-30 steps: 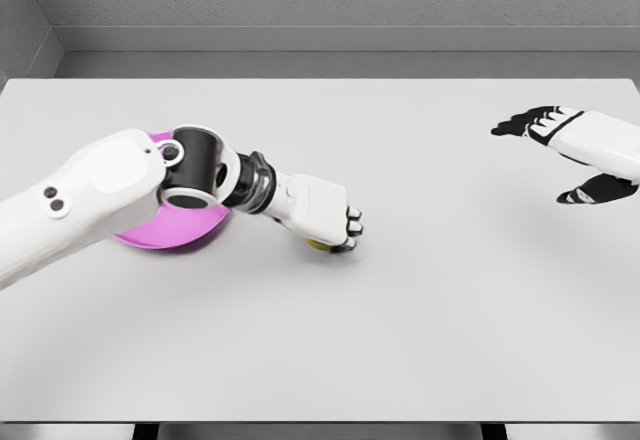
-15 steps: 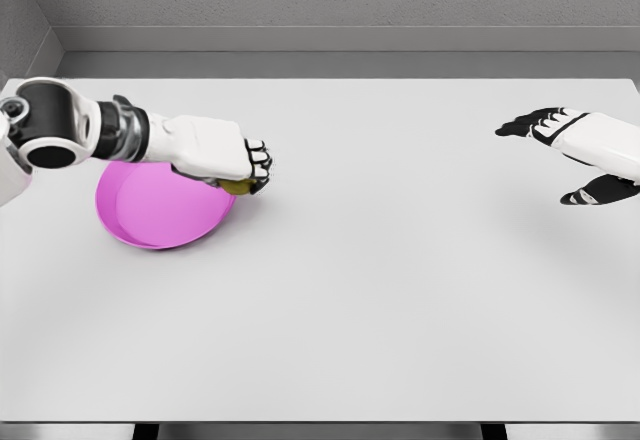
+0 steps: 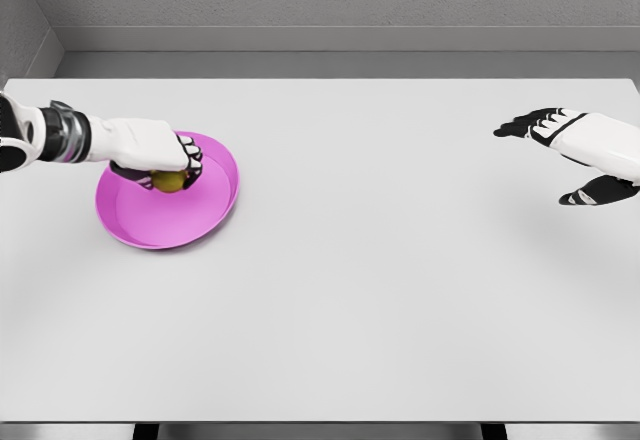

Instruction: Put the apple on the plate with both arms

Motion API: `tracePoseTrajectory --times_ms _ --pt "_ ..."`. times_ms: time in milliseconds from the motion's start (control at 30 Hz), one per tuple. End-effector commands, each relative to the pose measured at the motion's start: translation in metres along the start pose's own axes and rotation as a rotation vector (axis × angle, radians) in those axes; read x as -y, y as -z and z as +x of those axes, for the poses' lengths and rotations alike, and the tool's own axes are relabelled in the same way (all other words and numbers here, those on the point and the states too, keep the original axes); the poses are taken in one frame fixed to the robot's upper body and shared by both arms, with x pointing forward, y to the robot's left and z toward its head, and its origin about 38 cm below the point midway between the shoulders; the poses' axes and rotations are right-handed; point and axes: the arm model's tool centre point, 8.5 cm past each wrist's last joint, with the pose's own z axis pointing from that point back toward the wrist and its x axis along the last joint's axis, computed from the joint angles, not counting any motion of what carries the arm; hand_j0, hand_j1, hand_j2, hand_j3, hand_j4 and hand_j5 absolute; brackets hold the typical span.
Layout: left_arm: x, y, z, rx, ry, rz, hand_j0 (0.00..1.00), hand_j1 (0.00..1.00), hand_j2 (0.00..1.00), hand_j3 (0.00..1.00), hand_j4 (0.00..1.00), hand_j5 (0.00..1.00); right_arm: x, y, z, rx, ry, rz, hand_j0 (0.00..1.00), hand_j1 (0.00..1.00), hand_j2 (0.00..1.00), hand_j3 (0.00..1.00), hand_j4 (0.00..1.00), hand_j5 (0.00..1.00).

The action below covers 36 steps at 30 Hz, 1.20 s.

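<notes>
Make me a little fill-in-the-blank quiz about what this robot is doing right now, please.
1. The left hand grips a yellowish ____ .
2. That hand is over a plate coloured ____ .
3. The right hand, at the far right above the table, has its fingers ____ and holds nothing.

Missing words: apple; pink; open

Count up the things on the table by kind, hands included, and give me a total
Apples: 1, yellow-green apple, held by the left hand over the plate
Plates: 1, pink plate
Hands: 2, the left hand and the right hand, which is open above the table's right side
Total: 4
</notes>
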Motion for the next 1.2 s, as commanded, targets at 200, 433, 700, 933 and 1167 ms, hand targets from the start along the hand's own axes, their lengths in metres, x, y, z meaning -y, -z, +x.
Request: tracePoseTrajectory --times_ms 200,433,700,933,1167 --pt "0.002 0.005 -0.003 -0.010 -0.009 -0.009 0.96 0.96 0.96 0.96 0.96 0.96 0.001 0.000 0.000 0.001 0.002 -0.004 1.00 1.00 1.00 1.00 1.00 1.00" --pt "-0.007 -0.010 -0.010 -0.016 -0.056 0.058 1.00 1.00 1.00 1.00 1.00 1.00 0.001 0.000 0.001 0.003 0.001 -0.003 1.00 1.00 1.00 1.00 1.00 1.00" --pt "0.016 -0.060 -0.032 -0.055 -0.260 0.209 1.00 1.00 1.00 1.00 1.00 1.00 0.002 -0.001 0.001 0.001 -0.002 -0.007 1.00 1.00 1.00 1.00 1.00 1.00" --pt "0.034 -0.078 -0.032 -0.046 -0.379 0.300 1.00 1.00 1.00 1.00 1.00 1.00 0.003 -0.001 0.001 0.001 -0.003 -0.008 1.00 1.00 1.00 1.00 1.00 1.00" --pt "0.048 -0.086 -0.035 -0.074 -0.420 0.322 1.00 1.00 1.00 1.00 1.00 1.00 0.006 -0.004 -0.003 -0.013 -0.001 -0.022 1.00 1.00 1.00 1.00 1.00 1.00"
